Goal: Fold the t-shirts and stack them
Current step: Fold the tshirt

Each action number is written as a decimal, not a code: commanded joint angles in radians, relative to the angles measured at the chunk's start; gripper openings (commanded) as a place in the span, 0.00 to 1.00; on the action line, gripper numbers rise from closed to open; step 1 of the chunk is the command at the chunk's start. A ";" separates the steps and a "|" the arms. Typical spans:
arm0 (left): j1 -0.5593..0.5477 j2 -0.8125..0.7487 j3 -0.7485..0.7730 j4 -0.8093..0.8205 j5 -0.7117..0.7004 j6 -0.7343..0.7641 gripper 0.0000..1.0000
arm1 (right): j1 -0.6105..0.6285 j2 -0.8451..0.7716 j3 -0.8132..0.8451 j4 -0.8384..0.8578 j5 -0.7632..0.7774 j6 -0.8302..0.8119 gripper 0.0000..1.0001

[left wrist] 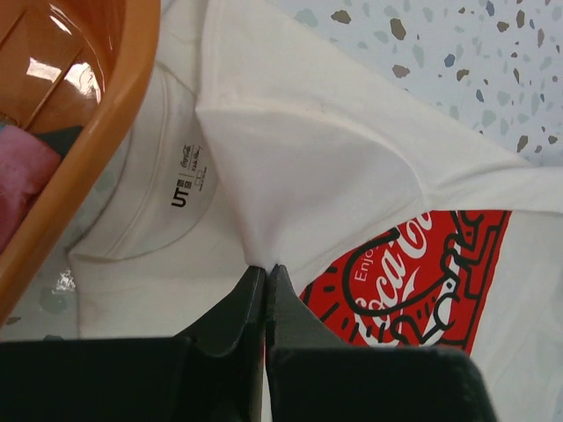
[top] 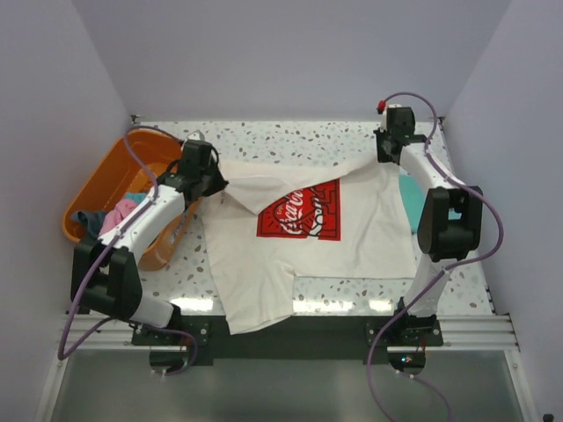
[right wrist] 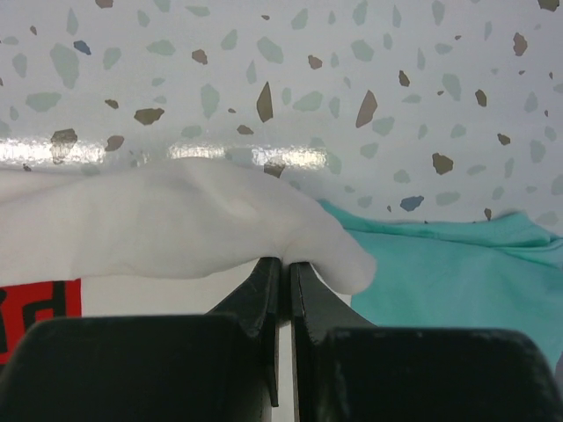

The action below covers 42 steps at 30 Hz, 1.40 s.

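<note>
The cream-white t-shirt (top: 299,255) with the red square logo (top: 303,211) lies spread on the table, one sleeve hanging over the near edge. My left gripper (top: 211,176) is shut on a fold of its cloth (left wrist: 264,176) beside the collar label. My right gripper (top: 387,149) is shut on the far right corner of the white shirt (right wrist: 202,220), lifted off the table. The teal-green t-shirt (top: 409,200) lies partly under the white one at the right; it also shows in the right wrist view (right wrist: 449,272).
An orange plastic basket (top: 106,180) with pink and dark clothes stands at the left edge, close to my left arm; its rim shows in the left wrist view (left wrist: 97,132). The speckled table (top: 299,136) ends at a wall behind.
</note>
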 commanded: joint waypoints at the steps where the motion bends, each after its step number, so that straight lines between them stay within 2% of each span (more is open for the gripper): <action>1: -0.006 -0.089 -0.028 -0.011 0.010 -0.041 0.00 | -0.005 -0.080 -0.021 -0.001 0.019 -0.045 0.00; 10: -0.012 -0.166 -0.114 -0.049 0.033 -0.075 0.00 | -0.006 -0.103 -0.046 -0.021 0.033 -0.063 0.00; 17: -0.020 -0.166 -0.191 -0.041 0.068 -0.070 0.00 | -0.005 -0.105 -0.102 -0.040 -0.010 -0.016 0.00; 20: -0.022 -0.164 -0.231 -0.066 0.082 -0.053 0.00 | -0.003 -0.108 -0.122 -0.076 0.023 -0.005 0.00; 21: -0.022 -0.167 -0.245 -0.067 0.088 -0.049 0.04 | -0.005 -0.114 -0.128 -0.088 0.048 -0.006 0.00; 22: -0.022 -0.173 -0.258 -0.067 0.099 -0.042 0.13 | -0.005 -0.115 -0.135 -0.107 0.080 -0.006 0.00; 23: -0.022 -0.179 -0.277 -0.078 0.105 -0.041 0.26 | -0.005 -0.120 -0.136 -0.125 0.101 -0.005 0.08; 24: -0.022 -0.184 -0.281 -0.084 0.108 -0.029 0.37 | -0.003 -0.123 -0.139 -0.153 0.156 -0.005 0.11; 25: -0.022 -0.201 -0.288 -0.093 0.108 -0.019 0.43 | -0.006 -0.129 -0.139 -0.176 0.173 0.004 0.14; 26: -0.022 -0.213 -0.289 -0.107 0.101 -0.013 0.50 | -0.005 -0.132 -0.136 -0.228 0.195 0.014 0.23; 27: -0.022 -0.227 -0.289 -0.116 0.097 -0.007 0.68 | -0.005 -0.137 -0.136 -0.253 0.245 0.023 0.24; 28: -0.022 -0.250 -0.274 -0.124 0.084 -0.006 0.83 | -0.005 -0.149 -0.141 -0.272 0.269 0.047 0.30; 29: -0.022 -0.261 -0.262 -0.150 0.058 -0.004 0.94 | -0.006 -0.155 -0.144 -0.297 0.295 0.053 0.47; 30: -0.022 -0.268 -0.249 -0.158 0.048 0.001 1.00 | -0.005 -0.163 -0.145 -0.305 0.312 0.058 0.54; 32: -0.023 -0.285 -0.205 -0.164 0.041 0.011 1.00 | -0.005 -0.183 -0.138 -0.341 0.338 0.092 0.68; 34: -0.022 -0.285 -0.170 -0.146 0.051 0.021 1.00 | -0.005 -0.200 -0.124 -0.360 0.301 0.121 0.75; 36: -0.022 -0.267 -0.145 -0.107 0.071 0.030 1.00 | -0.005 -0.233 -0.121 -0.368 0.264 0.141 0.96; 37: -0.022 -0.237 -0.121 -0.094 0.080 0.031 1.00 | -0.005 -0.243 -0.124 -0.359 0.243 0.171 0.99; 42: -0.028 -0.065 -0.059 0.024 0.205 0.063 1.00 | -0.006 -0.186 -0.093 -0.290 0.016 0.279 0.99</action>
